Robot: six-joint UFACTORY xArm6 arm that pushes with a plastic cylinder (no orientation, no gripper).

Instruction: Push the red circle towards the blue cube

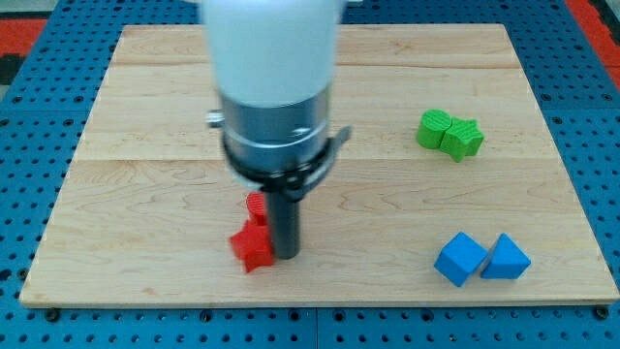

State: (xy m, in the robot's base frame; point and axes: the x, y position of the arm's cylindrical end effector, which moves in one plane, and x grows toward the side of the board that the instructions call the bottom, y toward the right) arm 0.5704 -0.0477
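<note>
My tip (285,256) is at the board's lower middle, touching the right side of two red blocks. The upper red block (256,206) is partly hidden by the rod, so I cannot make out its shape. The lower red block (251,246) looks star-like. The blue cube (460,259) lies at the lower right, far to the right of my tip. A blue triangular block (506,258) sits against its right side.
Two green blocks touch each other at the upper right, one rounded (435,128) and one angular (463,140). The wooden board (145,116) lies on a blue perforated table. The arm's white and grey body (276,87) hides the board's upper middle.
</note>
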